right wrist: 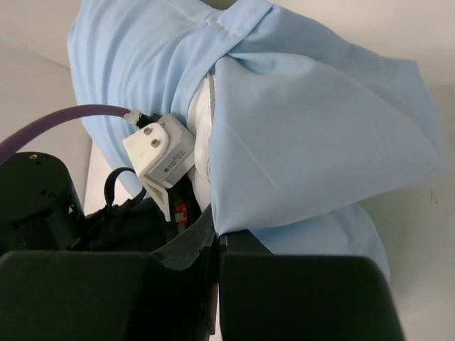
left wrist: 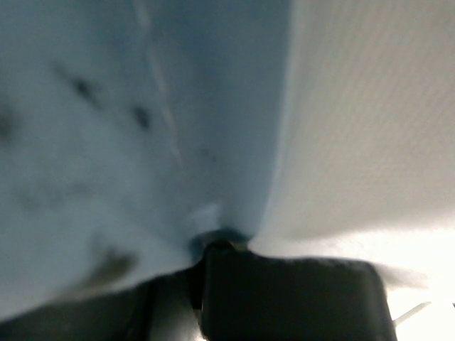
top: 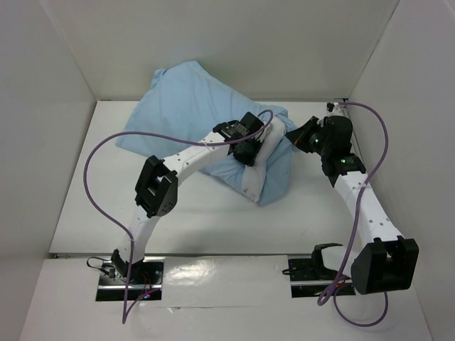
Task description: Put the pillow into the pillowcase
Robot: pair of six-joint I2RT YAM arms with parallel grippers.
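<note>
The light blue pillowcase (top: 181, 106) lies bunched at the back middle of the table. A strip of the white pillow (top: 264, 158) shows in its opening. My left gripper (top: 247, 144) sits at that opening. In the blurred left wrist view its jaws (left wrist: 213, 245) look shut, with blue pillowcase cloth (left wrist: 128, 128) puckering into them and the white pillow (left wrist: 362, 121) alongside. My right gripper (top: 301, 135) is to the right of the opening. Its fingers (right wrist: 219, 234) are shut on a lifted flap of the pillowcase (right wrist: 313, 142). The pillow (right wrist: 202, 114) peeks out behind that flap.
White walls close in the table on the left, back and right. The left arm's wrist camera (right wrist: 160, 150) and its purple cable (right wrist: 64, 121) hang close in front of my right gripper. Both arm bases stand at the near edge.
</note>
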